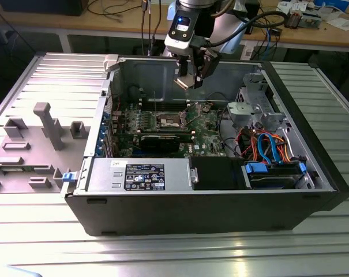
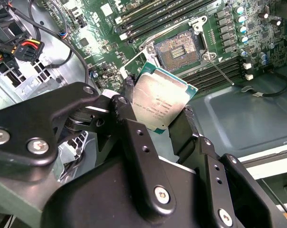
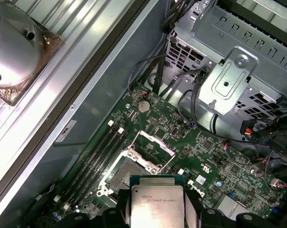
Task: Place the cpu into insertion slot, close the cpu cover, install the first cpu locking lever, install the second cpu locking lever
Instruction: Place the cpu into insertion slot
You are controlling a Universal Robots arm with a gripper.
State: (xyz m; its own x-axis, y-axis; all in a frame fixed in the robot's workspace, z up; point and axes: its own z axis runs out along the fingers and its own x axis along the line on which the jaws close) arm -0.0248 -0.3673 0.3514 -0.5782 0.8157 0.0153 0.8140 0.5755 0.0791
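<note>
One gripper (image 2: pixel 158 100) clasping cpu (image 2: pixel 163 92), insertion slot (image 2: pixel 181 47) (uncovered)

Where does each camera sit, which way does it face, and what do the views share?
Exterior view: off the arm, looking down into the open computer case; the gripper shows above the green board, holding the cpu.
Second wrist view: on the arm, looking along the black fingers at the insertion slot.
First wrist view: on the arm, looking down on the green board.
Shared: all three show the cpu; both wrist views show the insertion slot, uncovered.
</note>
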